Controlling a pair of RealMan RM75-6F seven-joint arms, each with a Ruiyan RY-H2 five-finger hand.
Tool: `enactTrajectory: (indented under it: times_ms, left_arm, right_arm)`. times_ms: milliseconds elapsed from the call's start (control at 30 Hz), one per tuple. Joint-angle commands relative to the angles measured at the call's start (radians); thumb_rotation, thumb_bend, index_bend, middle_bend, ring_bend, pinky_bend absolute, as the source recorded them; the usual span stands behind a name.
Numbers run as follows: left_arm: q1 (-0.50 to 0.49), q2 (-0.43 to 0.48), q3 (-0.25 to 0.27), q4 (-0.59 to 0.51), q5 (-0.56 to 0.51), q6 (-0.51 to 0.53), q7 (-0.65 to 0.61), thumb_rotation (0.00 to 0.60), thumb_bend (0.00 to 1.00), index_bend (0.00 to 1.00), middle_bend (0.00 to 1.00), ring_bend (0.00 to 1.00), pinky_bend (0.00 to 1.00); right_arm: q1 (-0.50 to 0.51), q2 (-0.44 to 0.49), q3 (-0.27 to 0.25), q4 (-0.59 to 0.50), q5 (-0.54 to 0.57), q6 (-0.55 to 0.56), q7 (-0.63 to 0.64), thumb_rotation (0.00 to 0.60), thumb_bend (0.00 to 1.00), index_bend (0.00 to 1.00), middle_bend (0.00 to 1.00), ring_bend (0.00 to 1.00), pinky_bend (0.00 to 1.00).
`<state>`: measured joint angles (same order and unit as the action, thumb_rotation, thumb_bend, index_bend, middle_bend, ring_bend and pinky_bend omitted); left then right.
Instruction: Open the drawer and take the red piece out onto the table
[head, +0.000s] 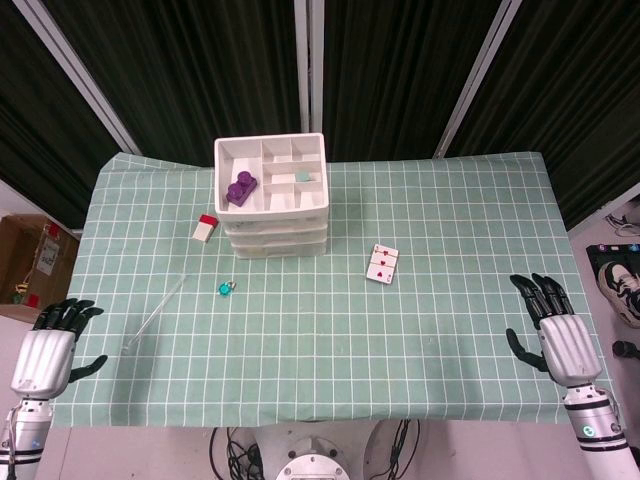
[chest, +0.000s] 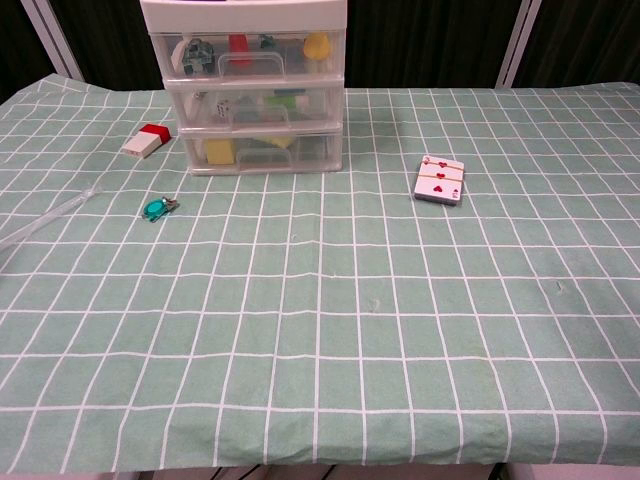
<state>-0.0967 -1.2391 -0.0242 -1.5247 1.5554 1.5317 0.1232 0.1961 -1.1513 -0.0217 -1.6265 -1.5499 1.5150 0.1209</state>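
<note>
A white three-drawer unit (head: 273, 205) (chest: 255, 90) stands at the back middle of the table, all drawers closed. Through the clear top drawer front (chest: 250, 55) a red piece (chest: 240, 46) shows among other small items. The unit's open top tray holds a purple block (head: 241, 188). My left hand (head: 50, 350) hovers above the near left table edge, fingers spread, holding nothing. My right hand (head: 555, 330) hovers above the near right edge, also spread and empty. Neither hand appears in the chest view.
A small red-and-white box (head: 206, 227) (chest: 146, 140) lies left of the drawers. A teal trinket (head: 225, 289) (chest: 158, 208), a clear thin rod (head: 155, 313) and a deck of cards (head: 382, 263) (chest: 441, 179) lie on the green checked cloth (chest: 330, 330).
</note>
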Motion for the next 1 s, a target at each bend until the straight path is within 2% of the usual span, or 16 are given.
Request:
enactTrajectory:
  times_ms: [33, 167, 300, 367, 400, 500, 667, 767, 867, 1000]
  left_arm:
    - [-0.001, 0.002, -0.002, 0.003, -0.004, -0.005, -0.003, 0.600, 0.00, 0.29, 0.22, 0.16, 0.20]
    - [-0.004, 0.006, -0.003, 0.005, -0.004, -0.007, -0.005, 0.600, 0.00, 0.29, 0.22, 0.16, 0.20]
    - [-0.003, 0.009, -0.004, 0.008, 0.000, -0.003, -0.014, 0.600, 0.00, 0.29, 0.22, 0.16, 0.20]
    - [-0.004, 0.009, -0.005, 0.012, 0.001, -0.002, -0.021, 0.600, 0.00, 0.29, 0.22, 0.16, 0.20]
    - [-0.004, 0.010, -0.006, 0.014, 0.003, -0.001, -0.025, 0.600, 0.00, 0.29, 0.22, 0.16, 0.20]
    - [-0.005, 0.014, -0.006, 0.021, 0.008, 0.003, -0.035, 0.600, 0.00, 0.29, 0.22, 0.16, 0.20]
    - [-0.003, 0.018, -0.008, 0.029, 0.003, 0.004, -0.053, 0.600, 0.00, 0.29, 0.22, 0.16, 0.20]
    - [-0.001, 0.020, -0.007, 0.035, 0.000, 0.002, -0.060, 0.600, 0.00, 0.29, 0.22, 0.16, 0.20]
    - [0.001, 0.022, -0.007, 0.043, -0.007, -0.001, -0.070, 0.600, 0.00, 0.29, 0.22, 0.16, 0.20]
    - [0.004, 0.023, -0.008, 0.053, -0.019, -0.006, -0.084, 0.600, 0.00, 0.29, 0.22, 0.16, 0.20]
  right_arm:
    - [-0.002, -0.006, 0.007, 0.001, 0.003, -0.010, 0.010, 0.600, 0.35, 0.00, 0.11, 0.00, 0.00]
    - [-0.002, -0.007, 0.009, -0.008, -0.006, -0.021, 0.015, 0.600, 0.35, 0.00, 0.12, 0.00, 0.00]
    - [0.039, 0.001, 0.019, -0.054, -0.044, -0.074, 0.079, 0.600, 0.35, 0.00, 0.16, 0.00, 0.01]
    - [0.081, 0.002, 0.032, -0.085, -0.066, -0.119, 0.125, 0.600, 0.34, 0.00, 0.23, 0.03, 0.09]
    - [0.115, 0.001, 0.045, -0.108, -0.074, -0.158, 0.166, 0.600, 0.34, 0.00, 0.26, 0.05, 0.13]
    - [0.217, -0.015, 0.094, -0.162, -0.049, -0.286, 0.296, 0.600, 0.34, 0.00, 0.40, 0.23, 0.33]
    - [0.401, -0.114, 0.211, -0.163, 0.106, -0.536, 0.499, 0.600, 0.37, 0.04, 0.58, 0.51, 0.59]
    - [0.483, -0.184, 0.263, -0.122, 0.192, -0.653, 0.591, 0.600, 0.42, 0.05, 0.65, 0.62, 0.66]
    - [0.561, -0.268, 0.306, -0.054, 0.266, -0.757, 0.654, 0.600, 0.45, 0.05, 0.70, 0.69, 0.71]
    - [0.645, -0.387, 0.359, 0.056, 0.351, -0.858, 0.724, 0.600, 0.48, 0.05, 0.74, 0.74, 0.74]
